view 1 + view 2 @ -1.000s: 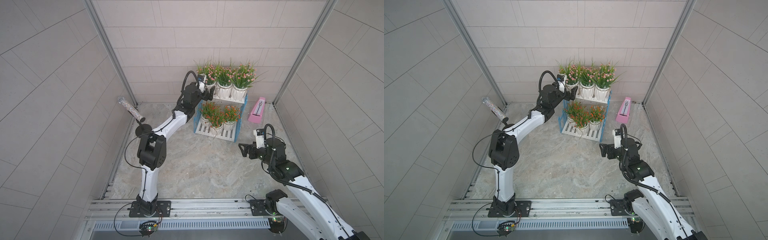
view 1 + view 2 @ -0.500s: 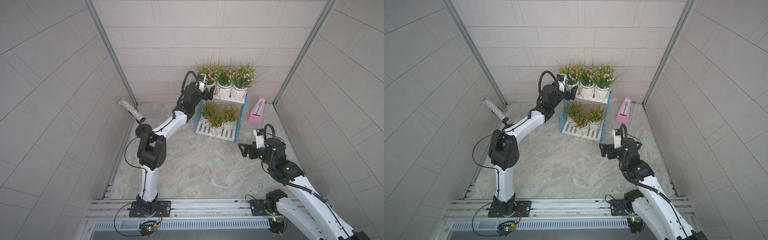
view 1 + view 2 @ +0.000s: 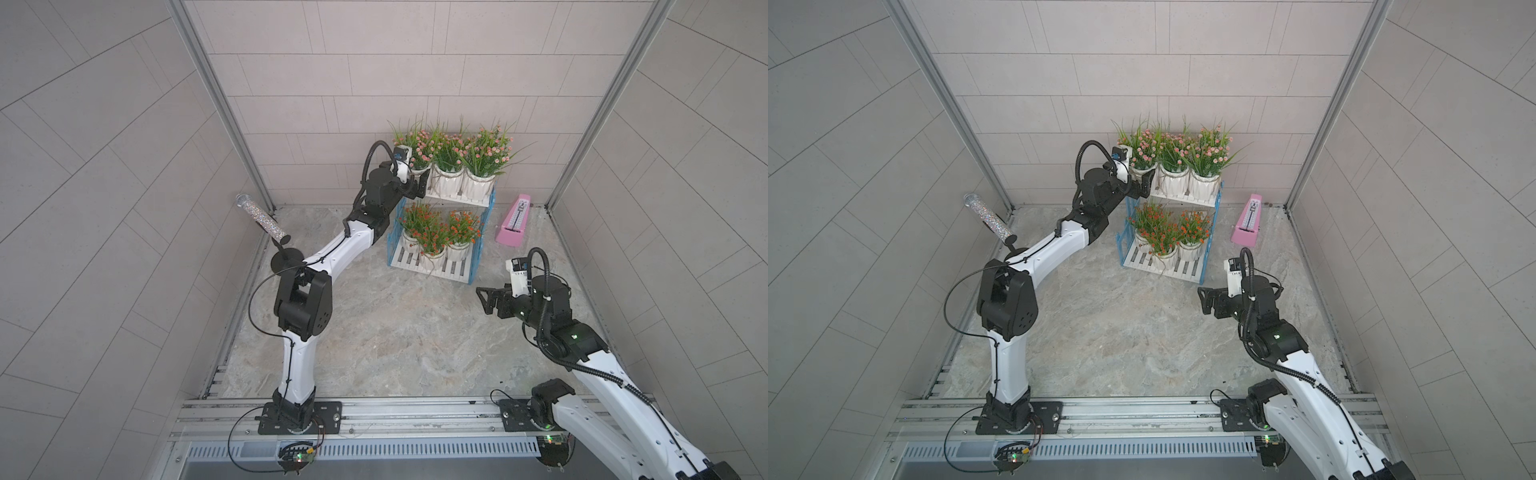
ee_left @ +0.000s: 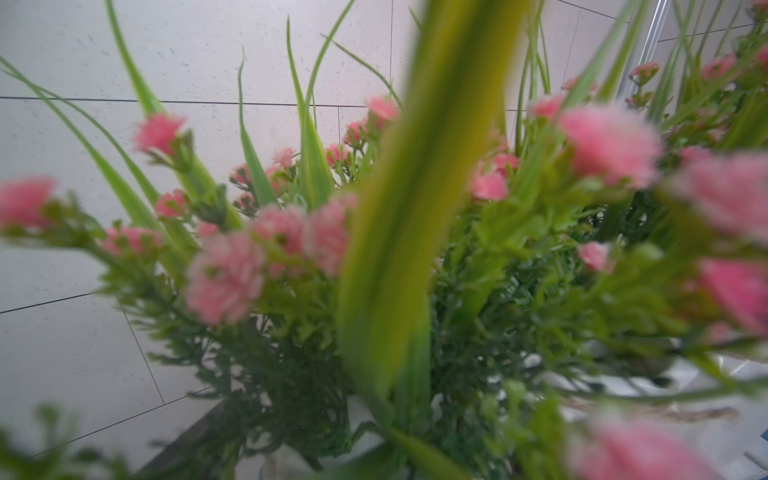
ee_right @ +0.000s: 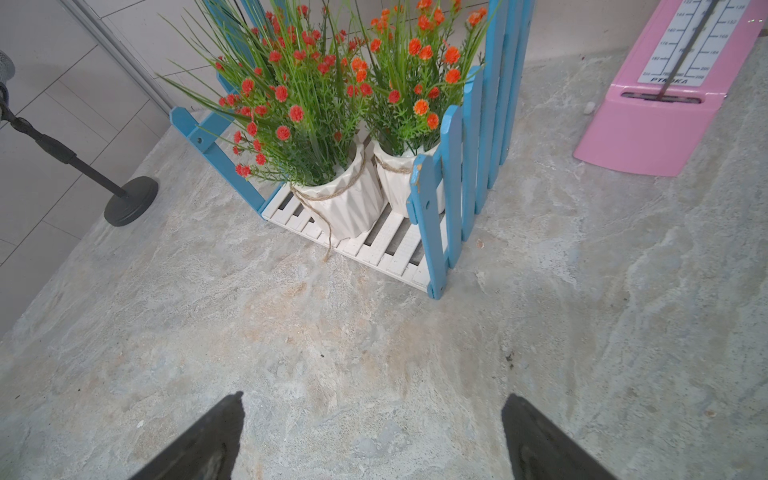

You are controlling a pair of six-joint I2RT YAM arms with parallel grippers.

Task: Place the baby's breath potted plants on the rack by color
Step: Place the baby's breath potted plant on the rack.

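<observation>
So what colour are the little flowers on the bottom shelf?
Orange-red. Those flowers on the rack show best in the right wrist view.

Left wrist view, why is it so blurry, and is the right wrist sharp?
Left wrist view: pink flowers and a leaf sit very close to the lens, out of focus; right wrist view: sharp, orange flowers and rack crisp.

Stone-pattern tabletop (image 3: 374, 332) carries the blue-and-white rack (image 3: 394, 243) near the back wall, a pink metronome (image 3: 513, 224) near it, and a black round stand base (image 3: 286, 259) at the left edge. Rack top tier: three pink-flowered pots (image 3: 449, 156) in a row. Bottom tier: three orange-flowered pots (image 3: 436, 226), clustered.
</observation>
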